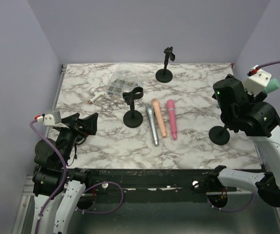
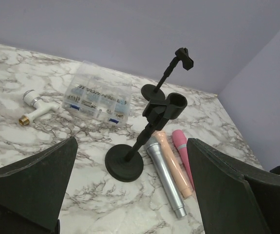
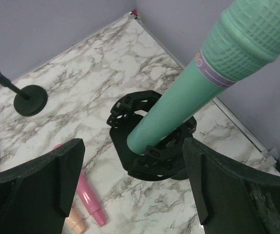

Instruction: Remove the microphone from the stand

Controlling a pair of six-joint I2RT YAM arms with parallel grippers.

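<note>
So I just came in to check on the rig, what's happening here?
The right hand hovers open at the green microphone, which sits in the clip of its stand near the right edge of the table; it is not gripped yet. The left hand hangs open at the near left. Three other microphones lie mid-table.

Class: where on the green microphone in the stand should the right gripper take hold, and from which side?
Grip the green microphone on its smooth handle, between the clip and the purple band: slim and straight there, while the head is wider. Come from the near side, the open right gripper straddling it.
</note>
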